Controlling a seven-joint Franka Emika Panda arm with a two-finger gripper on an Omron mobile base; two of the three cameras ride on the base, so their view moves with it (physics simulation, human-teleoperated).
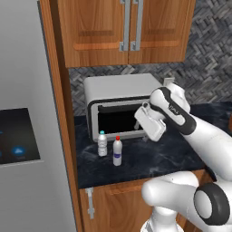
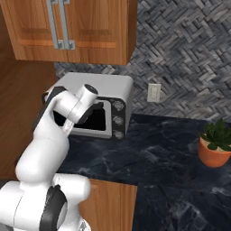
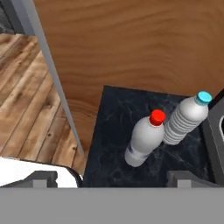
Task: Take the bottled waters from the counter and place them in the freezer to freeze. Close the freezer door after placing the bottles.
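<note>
The pincer (image 3: 111, 180) — jaws wide, holding nothing — hangs to the right of the red-capped bottle (image 3: 145, 140), the clear bottle (image 3: 186, 119) just beside it.

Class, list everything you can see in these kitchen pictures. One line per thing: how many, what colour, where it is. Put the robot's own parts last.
Bottled waters: two, upright on the counter in front of the microwave; red-capped bottle whitish, pale-capped bottle clear.
Counter: one, black with white veins, on brown cabinets.
Microwave: one, grey with black front, at the back of the counter.
Upper cabinets: two doors, brown wood with grey handles, above the microwave.
Fridge door with dark display: one, grey, left of the counter.
Potted plant: one, green in orange pot, on the counter's right.
Wall outlet: one, pale, on the patterned wall.
Arm: one, white.
Gripper: one, open, to the right of the bottles.
</note>
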